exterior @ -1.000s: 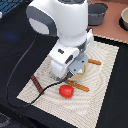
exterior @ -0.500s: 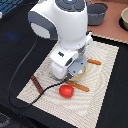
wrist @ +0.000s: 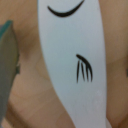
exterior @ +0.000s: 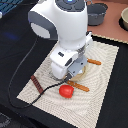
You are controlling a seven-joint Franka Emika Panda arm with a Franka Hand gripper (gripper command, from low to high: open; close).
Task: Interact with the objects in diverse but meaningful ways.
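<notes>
Gripper low over white oblong piece — fingers wide open, whether starting to close can't tell; off-centre closing could skid it toward tomato.

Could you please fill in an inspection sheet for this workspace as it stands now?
Surface: pale mat on a dark table.
Job's things: tomato on the mat; brown stick at its edge on the exterior view's left; white piece with black marks fills the wrist view.
Clutter: wooden-handled utensils beside the arm; grey pot off the mat.
Claw: wide open; whether starting to close cannot be told.
Cables: black cable loops across the table and mat.
Surroundings: bowl at the far edge.
</notes>
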